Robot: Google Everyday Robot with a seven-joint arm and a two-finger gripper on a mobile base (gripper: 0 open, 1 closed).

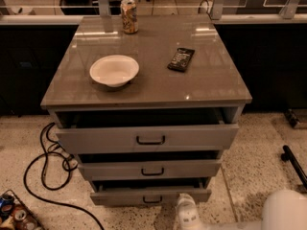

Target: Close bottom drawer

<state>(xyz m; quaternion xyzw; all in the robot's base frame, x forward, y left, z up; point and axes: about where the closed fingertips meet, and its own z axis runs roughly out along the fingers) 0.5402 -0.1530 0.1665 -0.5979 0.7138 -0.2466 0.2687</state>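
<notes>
Nothing readable is found here, tbh. Some print is seen on the can (128, 16) and the dark remote control (181, 59) on the cabinet top (158, 83), but no word can be made out. The gripper (186, 210) is seen low down, just in front of the bottom drawer (124, 196).

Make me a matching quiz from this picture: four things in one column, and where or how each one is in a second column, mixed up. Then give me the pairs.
Column one:
1. white bowl
2. can
3. bottom drawer
4. gripper

Column two:
A. standing at the back edge of the cabinet top
B. low in view, just in front of the lowest drawer front
C. on the left half of the cabinet top, open side up
D. pulled partly out, lowest of three

Pairs: 1-C, 2-A, 3-D, 4-B.
</notes>
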